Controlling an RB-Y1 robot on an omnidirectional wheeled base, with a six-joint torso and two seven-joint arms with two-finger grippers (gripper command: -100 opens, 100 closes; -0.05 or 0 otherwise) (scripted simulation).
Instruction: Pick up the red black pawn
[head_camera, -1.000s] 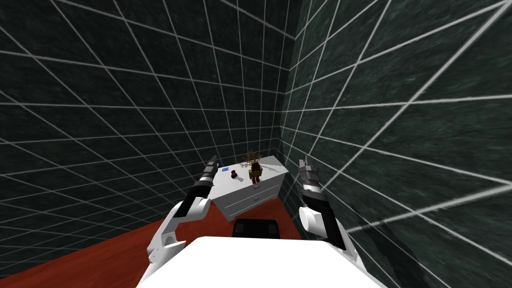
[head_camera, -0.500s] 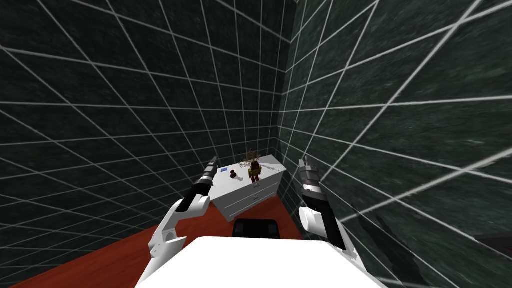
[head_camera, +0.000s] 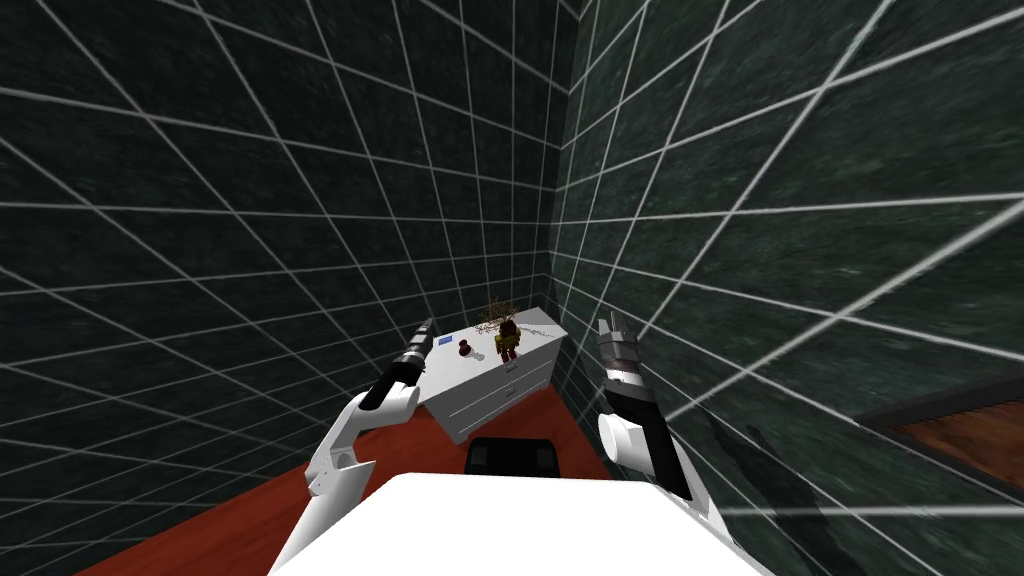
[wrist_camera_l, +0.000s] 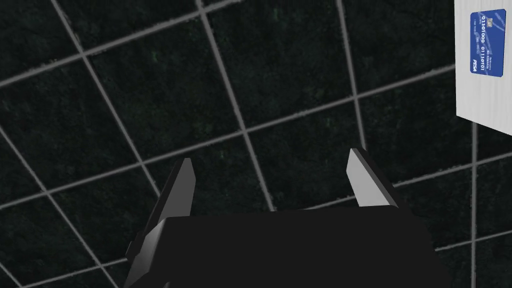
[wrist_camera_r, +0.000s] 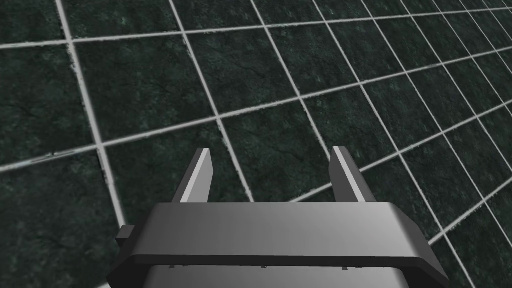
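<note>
Left pincer (head_camera: 426, 328) and right pincer (head_camera: 607, 325) both gape empty beside the dresser (head_camera: 500, 395), so I judge nothing done: the pawn (head_camera: 464, 348) near its left edge awaits grasping.

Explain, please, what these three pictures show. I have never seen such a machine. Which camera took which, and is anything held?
This is a robot with two arms. The wide picture comes from a camera on its head, looking down: a white drawer cabinet stands in a corner of dark tiled walls. On its top are a small dark red pawn, a blue card, a red and yellow figure and a bundle of dry brown twigs. The other two pictures come from cameras on the hands, each looking along its own gripper. The left gripper and the right gripper are both open and hold nothing.
</note>
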